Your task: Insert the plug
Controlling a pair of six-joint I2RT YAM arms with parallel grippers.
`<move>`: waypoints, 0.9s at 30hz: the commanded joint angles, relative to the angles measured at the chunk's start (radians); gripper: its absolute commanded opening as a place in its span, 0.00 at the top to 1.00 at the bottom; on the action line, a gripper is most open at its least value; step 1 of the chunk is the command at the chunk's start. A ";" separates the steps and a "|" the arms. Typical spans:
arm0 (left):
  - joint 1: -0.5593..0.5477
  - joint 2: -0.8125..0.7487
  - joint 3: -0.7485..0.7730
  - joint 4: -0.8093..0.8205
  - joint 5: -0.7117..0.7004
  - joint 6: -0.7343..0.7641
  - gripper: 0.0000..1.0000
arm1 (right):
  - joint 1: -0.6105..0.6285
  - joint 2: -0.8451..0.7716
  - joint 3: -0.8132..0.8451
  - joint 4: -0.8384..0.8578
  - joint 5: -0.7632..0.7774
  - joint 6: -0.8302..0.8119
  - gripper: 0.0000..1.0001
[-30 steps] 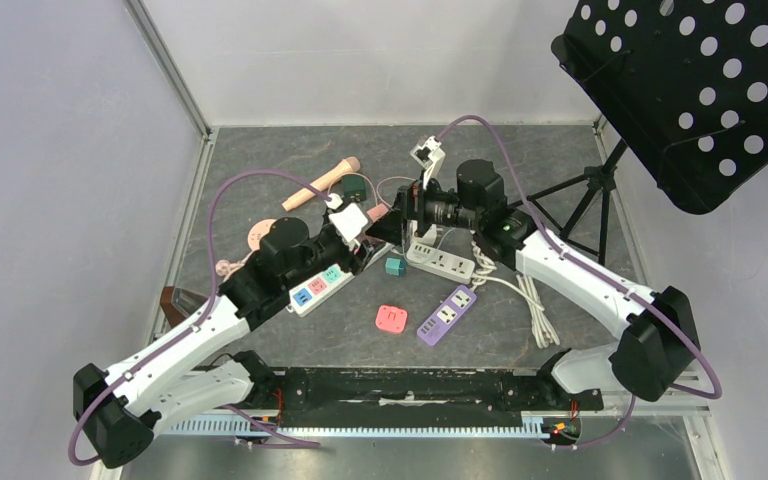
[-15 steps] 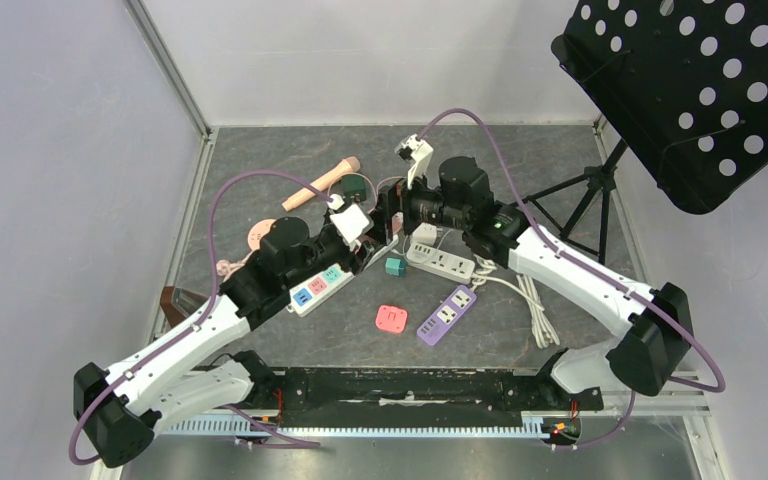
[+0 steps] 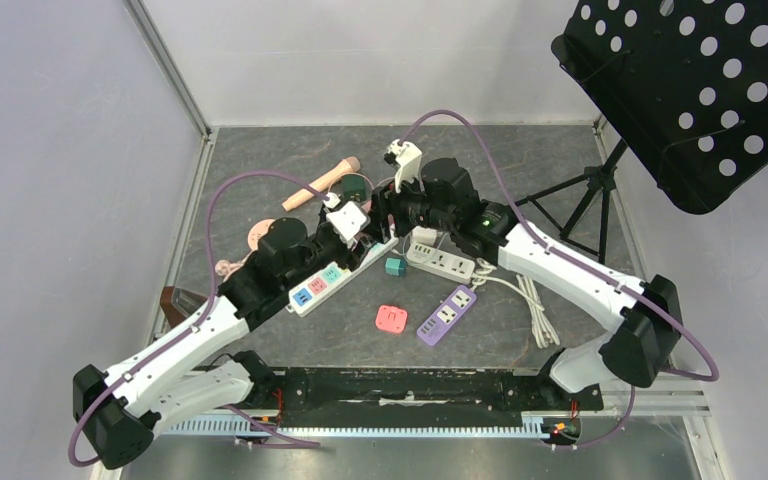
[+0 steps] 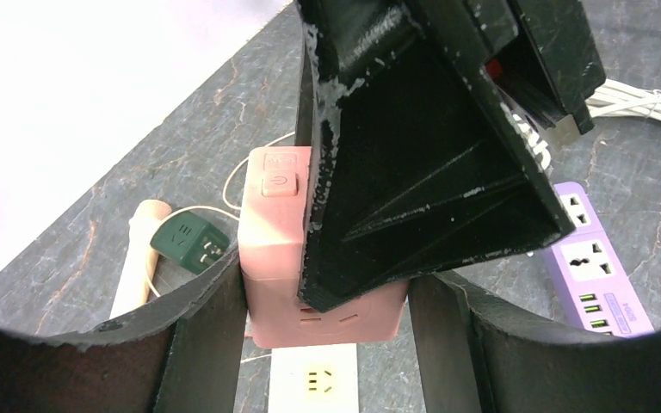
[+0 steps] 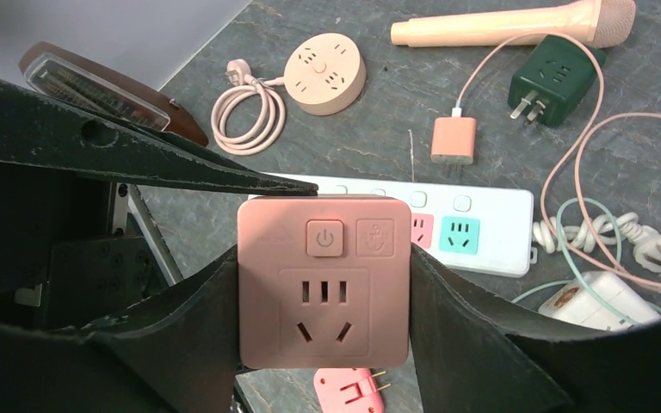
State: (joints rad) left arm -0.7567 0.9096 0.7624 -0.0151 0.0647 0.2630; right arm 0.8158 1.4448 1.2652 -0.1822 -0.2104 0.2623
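A pink square plug adapter [image 5: 323, 280] with a power button and one socket face hangs above the table between both grippers. My right gripper [image 5: 323, 258] is shut on its two sides. In the left wrist view the adapter [image 4: 275, 249] sits between the fingers of my left gripper [image 4: 327, 318], which hold it across the other pair of sides. A black right finger [image 4: 413, 172] covers much of its top there. Below lies a white power strip [image 5: 482, 215] with pink and teal sockets, and a socket of that strip [image 4: 314, 379] shows directly under the adapter.
Around the strip lie a green cube plug [image 5: 555, 82], a peach microphone [image 5: 516, 26], a round peach socket [image 5: 324, 73], a flat pink plug [image 3: 391, 319], a purple power strip [image 3: 447, 313] and another white strip [image 3: 442, 263]. A black perforated panel [image 3: 700, 80] on a tripod stands at right.
My right arm has shifted slightly beside the left gripper, and its jaws have closed in onto the pink adapter. The left arm has hardly moved.
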 commanded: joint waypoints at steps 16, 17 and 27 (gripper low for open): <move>-0.002 -0.171 0.013 0.009 -0.342 -0.214 0.20 | 0.029 0.121 0.121 -0.005 0.250 0.007 1.00; -0.001 -0.194 0.018 -0.043 -0.384 -0.246 0.20 | 0.028 0.134 0.123 -0.001 0.251 0.002 1.00; 0.000 -0.341 0.095 -0.283 -0.663 -0.401 0.17 | 0.052 0.292 0.127 0.029 0.244 -0.076 1.00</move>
State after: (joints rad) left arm -0.7570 0.6037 0.8257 -0.2443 -0.4694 -0.0380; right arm 0.8440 1.7134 1.3556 -0.2123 0.0078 0.2398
